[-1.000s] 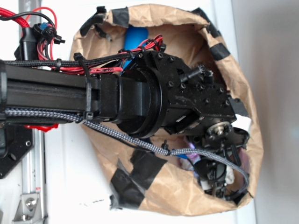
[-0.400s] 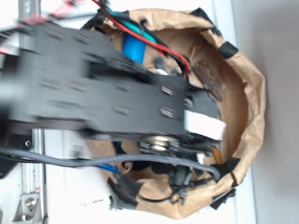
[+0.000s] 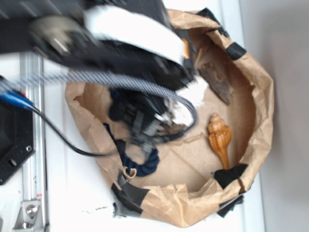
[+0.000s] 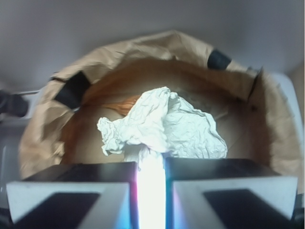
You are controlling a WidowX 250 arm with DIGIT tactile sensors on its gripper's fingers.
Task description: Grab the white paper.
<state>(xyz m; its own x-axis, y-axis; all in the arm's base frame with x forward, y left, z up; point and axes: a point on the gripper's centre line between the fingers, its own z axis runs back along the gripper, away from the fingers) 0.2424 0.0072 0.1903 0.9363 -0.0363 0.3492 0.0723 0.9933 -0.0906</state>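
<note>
A: Right — where's the paper?
B: Wrist view: pinched at its lower edge between the two fingers, nearly closed, only a bright slit between them. The wad bulges out ahead of the gripper, over the bag floor.
A: And from outside?
B: Blurred arm across the bag; a white patch shows under it, likely the wad. Shell lies apart, wood scrap near the wall.
A: Step?
B: Grasp looks made; lifting, I judge. Next: keep the pinch firm and clear the bag rim — the hold is on a thin fold, which could tear or slip.
</note>
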